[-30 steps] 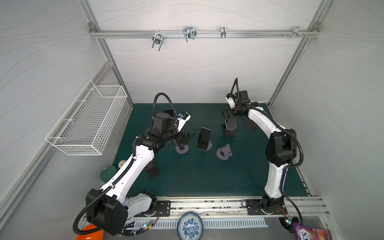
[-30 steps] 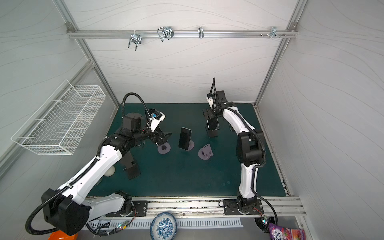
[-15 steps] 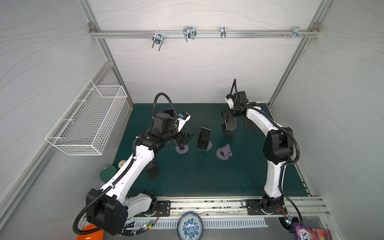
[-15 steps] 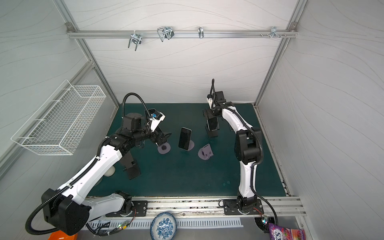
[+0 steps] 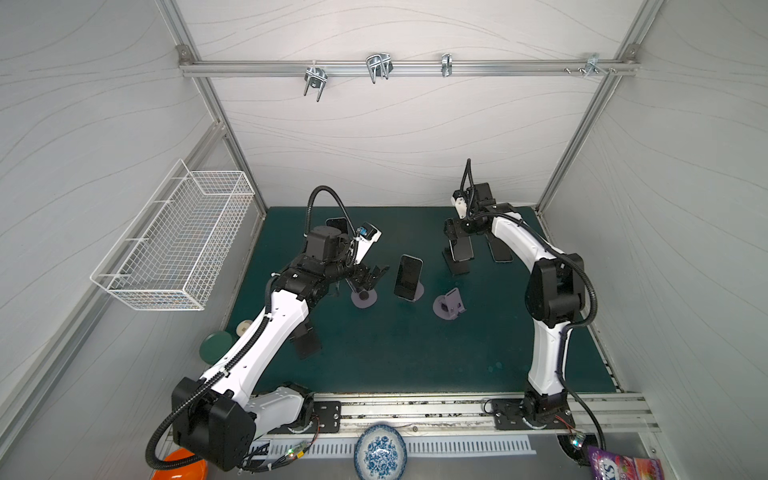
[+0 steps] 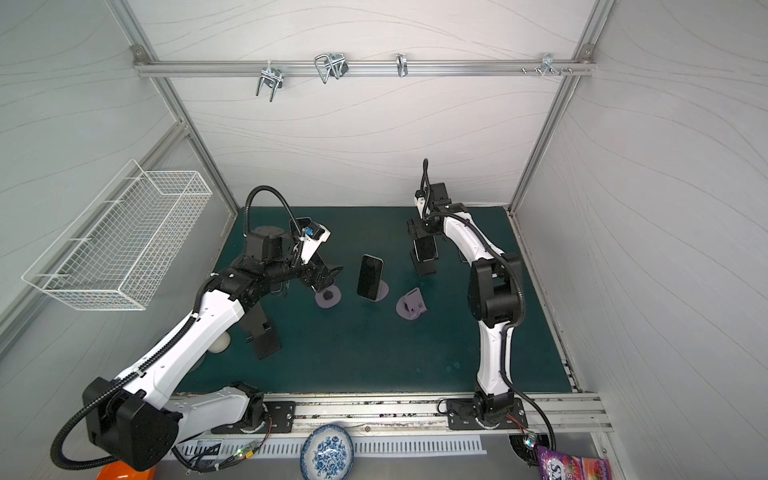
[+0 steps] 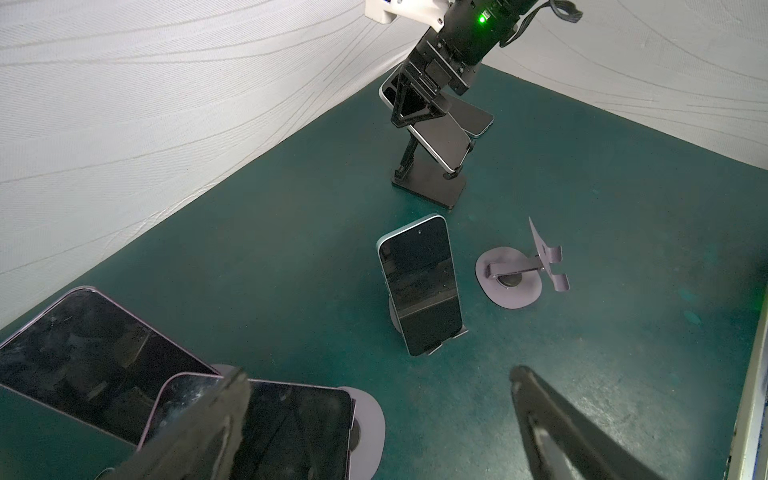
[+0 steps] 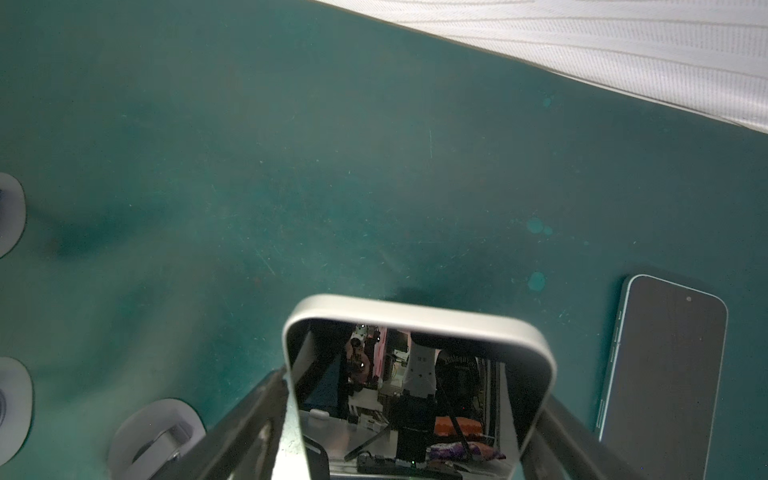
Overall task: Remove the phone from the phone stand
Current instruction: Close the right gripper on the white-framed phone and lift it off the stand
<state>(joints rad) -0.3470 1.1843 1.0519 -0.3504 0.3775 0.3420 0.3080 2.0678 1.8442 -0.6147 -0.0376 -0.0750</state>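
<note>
Here, the left gripper (image 5: 371,279) hangs spread wide and empty, well left of the silver-edged phone (image 7: 440,141) leaning on its black stand (image 7: 432,189) — long axis sloping up — whose side edges the nearer right gripper (image 8: 413,390) straddles, though I cannot tell whether it pinches.

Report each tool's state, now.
Left tool: open, empty.
Right tool: around the silver phone, which sits on the black stand.
</note>
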